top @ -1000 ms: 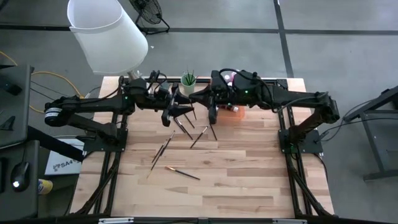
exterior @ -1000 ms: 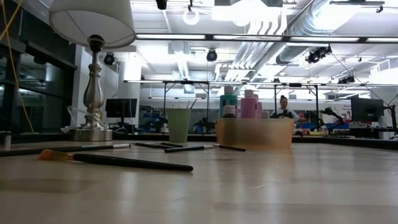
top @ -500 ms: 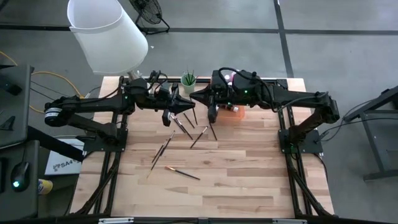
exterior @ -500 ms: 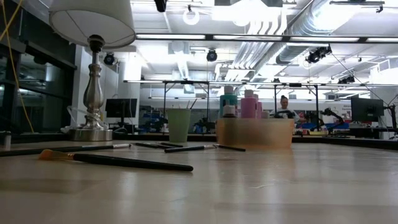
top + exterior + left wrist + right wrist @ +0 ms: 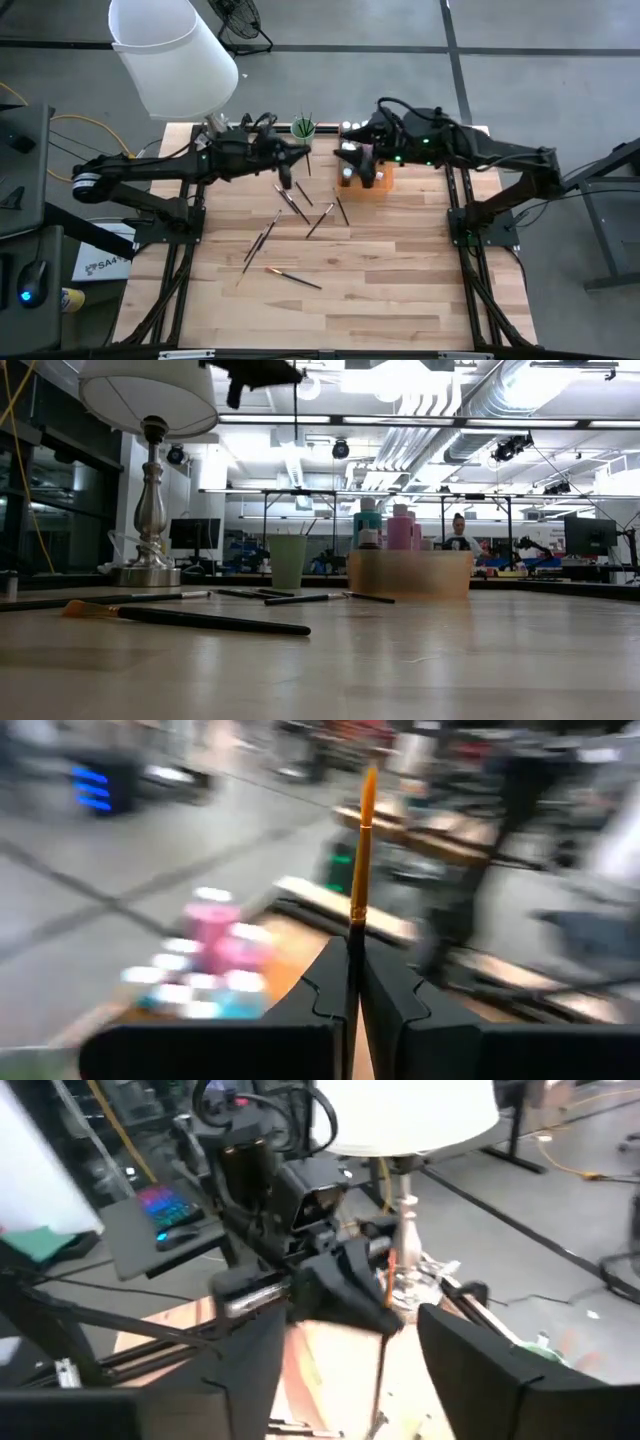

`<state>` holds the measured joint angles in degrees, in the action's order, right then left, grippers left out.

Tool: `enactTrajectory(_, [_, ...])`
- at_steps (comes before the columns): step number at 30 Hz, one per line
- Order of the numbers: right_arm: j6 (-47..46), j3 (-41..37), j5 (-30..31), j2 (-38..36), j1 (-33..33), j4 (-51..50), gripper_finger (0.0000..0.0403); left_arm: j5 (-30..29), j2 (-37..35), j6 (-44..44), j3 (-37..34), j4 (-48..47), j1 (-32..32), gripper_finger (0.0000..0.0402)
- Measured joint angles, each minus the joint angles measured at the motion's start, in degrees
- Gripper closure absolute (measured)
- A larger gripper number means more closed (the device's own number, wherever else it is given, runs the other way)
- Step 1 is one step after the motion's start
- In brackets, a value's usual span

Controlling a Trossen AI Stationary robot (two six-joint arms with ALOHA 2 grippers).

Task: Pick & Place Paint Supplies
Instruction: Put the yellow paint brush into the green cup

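My left gripper (image 5: 297, 161) hangs above the far middle of the table, beside the green cup (image 5: 303, 128), shut on a thin paintbrush (image 5: 358, 860) with an orange bristle end. My right gripper (image 5: 356, 160) stands open with nothing between its fingers, over the orange plastic box (image 5: 410, 573) of pale-capped paint bottles (image 5: 399, 526). Several more dark-handled brushes (image 5: 292, 202) lie flat on the wood, one close to the low camera (image 5: 190, 619). My left gripper pinches the brush's shaft (image 5: 353, 932) between its two fingers, a little below the orange bristle end. The fingers come in about level and lie across the brush. It stands upright and clear of the table, bristles up, the dark handle (image 5: 380, 1350) hanging below the fingers.
A lamp with a large white shade (image 5: 170, 55) and silver base (image 5: 148, 510) stands at the far left corner. The green cup (image 5: 288, 560) holds brushes. The strip along the near edge of the table (image 5: 330, 310) is bare wood. A person (image 5: 459, 535) sits far behind.
My left gripper has shut on the brush and carried it toward the table's far edge, nearer the green cup. My right gripper has opened, let the brush go and drawn back toward the table's right, over the orange plastic box.
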<state>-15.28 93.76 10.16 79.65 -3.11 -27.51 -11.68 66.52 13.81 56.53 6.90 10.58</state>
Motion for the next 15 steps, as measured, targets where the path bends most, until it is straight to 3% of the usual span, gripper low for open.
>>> enactTrajectory(3, [-0.11, 0.0, 1.64, -1.76, 0.0, -2.21, 0.016, -7.02, 1.65, -5.01, 0.0, 0.51, 1.73, 0.0396])
enactTrajectory(15, [1.03, 0.04, 5.41, -2.9, -0.02, -2.78, 0.0157, -7.19, 15.8, -9.19, -0.02, 13.26, 16.91, 0.0396])
